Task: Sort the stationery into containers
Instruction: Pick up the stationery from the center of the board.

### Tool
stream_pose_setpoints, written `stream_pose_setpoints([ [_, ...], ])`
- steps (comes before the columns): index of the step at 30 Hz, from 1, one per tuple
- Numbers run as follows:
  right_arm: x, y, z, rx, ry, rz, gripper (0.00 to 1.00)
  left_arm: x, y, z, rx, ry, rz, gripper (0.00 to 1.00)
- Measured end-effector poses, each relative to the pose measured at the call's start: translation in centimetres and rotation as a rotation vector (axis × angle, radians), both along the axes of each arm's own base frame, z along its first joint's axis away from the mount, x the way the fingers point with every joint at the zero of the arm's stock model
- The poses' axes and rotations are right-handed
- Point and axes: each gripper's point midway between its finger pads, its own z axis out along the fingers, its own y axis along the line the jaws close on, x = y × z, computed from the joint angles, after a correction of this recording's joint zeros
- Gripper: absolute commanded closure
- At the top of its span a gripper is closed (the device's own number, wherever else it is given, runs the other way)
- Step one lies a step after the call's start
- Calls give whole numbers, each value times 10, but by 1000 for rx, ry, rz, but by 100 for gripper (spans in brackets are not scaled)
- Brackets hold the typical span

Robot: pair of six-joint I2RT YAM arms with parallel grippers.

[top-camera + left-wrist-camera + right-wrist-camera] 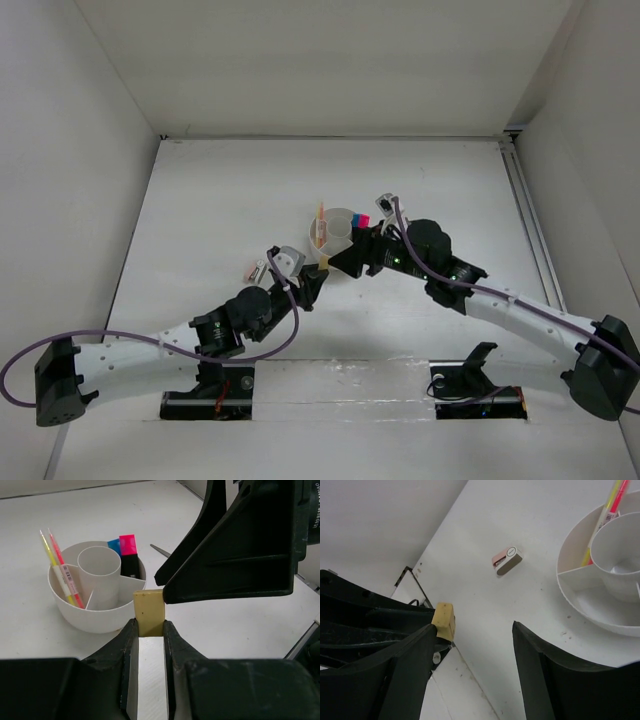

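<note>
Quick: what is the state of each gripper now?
Left gripper: closed on the tan eraser.
Right gripper: open, holding nothing, one finger close to the eraser.

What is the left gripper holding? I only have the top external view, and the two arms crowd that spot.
Observer: The left wrist view shows the left gripper shut on the tan eraser, clamping its lower part.
Operator: Is the right gripper clamping it too?
Observer: No. In the right wrist view the right gripper is wide open, and only one fingertip sits against the eraser's side.
Operator: Where is there room in the organizer?
Observer: The pens fill one wedge of the organizer and the markers another. The near wedge in the right wrist view is empty.
</note>
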Motion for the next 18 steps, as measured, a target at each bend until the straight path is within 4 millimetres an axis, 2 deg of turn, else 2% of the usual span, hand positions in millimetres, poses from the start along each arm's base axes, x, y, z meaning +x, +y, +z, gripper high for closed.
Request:
stream_pose_setpoints([
  [9,-6,14,9,45,-9,30,36,0,-4,-8,29,2,-11,100],
  [12,-12,20,10,50,-7,50,42,0,-5,-11,39,6,-9,100],
  [16,-15,25,7,46,-1,64,43,1,-5,-13,47,9,-10,100],
  [18,-15,26,5,42,4,65,48,1,-5,-13,45,8,-8,100],
])
